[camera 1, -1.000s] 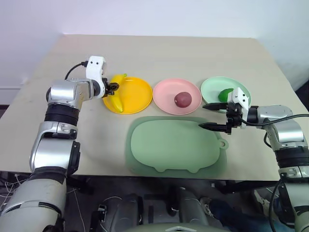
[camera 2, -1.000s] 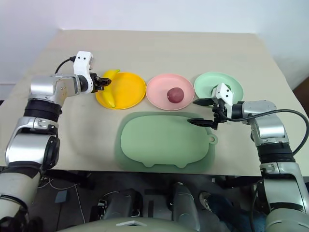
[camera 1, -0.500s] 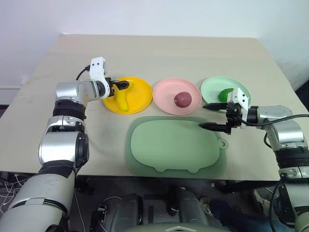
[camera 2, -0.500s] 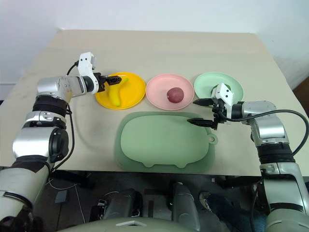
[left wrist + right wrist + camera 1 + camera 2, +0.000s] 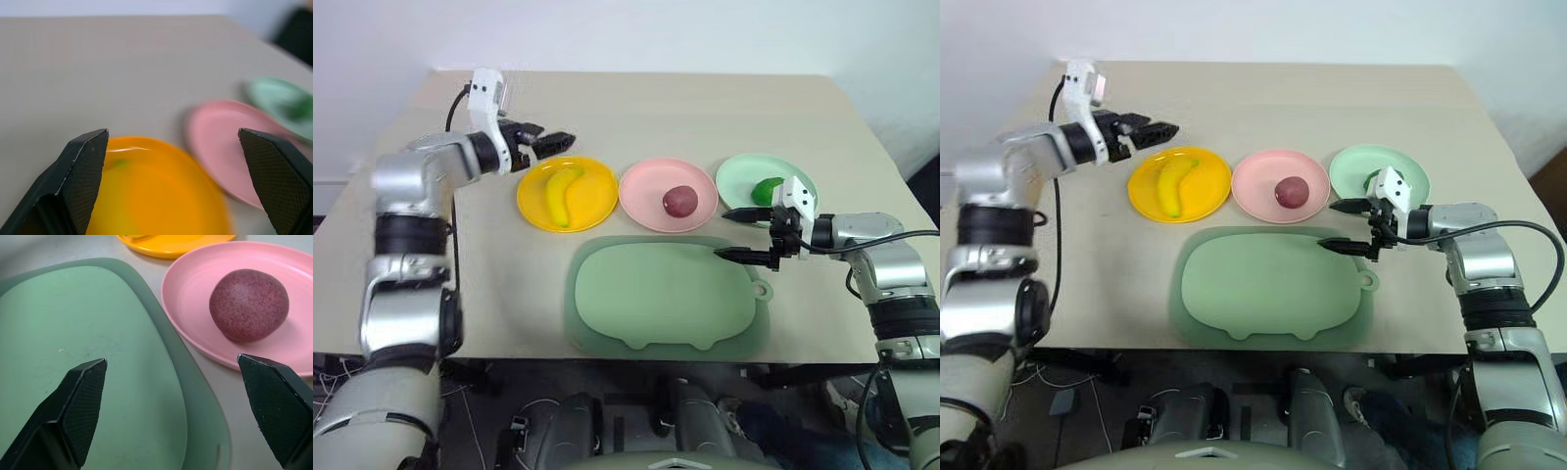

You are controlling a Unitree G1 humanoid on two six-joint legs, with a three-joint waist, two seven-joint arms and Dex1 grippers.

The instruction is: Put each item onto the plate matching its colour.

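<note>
Fingers (image 5: 551,139) of both arms wide apart, empty.

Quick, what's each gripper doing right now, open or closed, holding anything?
Left gripper: open, empty, above the table behind the yellow plate.
Right gripper: open, empty, over the mat's edge.

Place: looks like a robot lab or test room
Signs: counter (image 5: 705,108) with plates and a mat against white wall (image 5: 626,29); loose cables on floor (image 5: 1058,387) below counter
</note>
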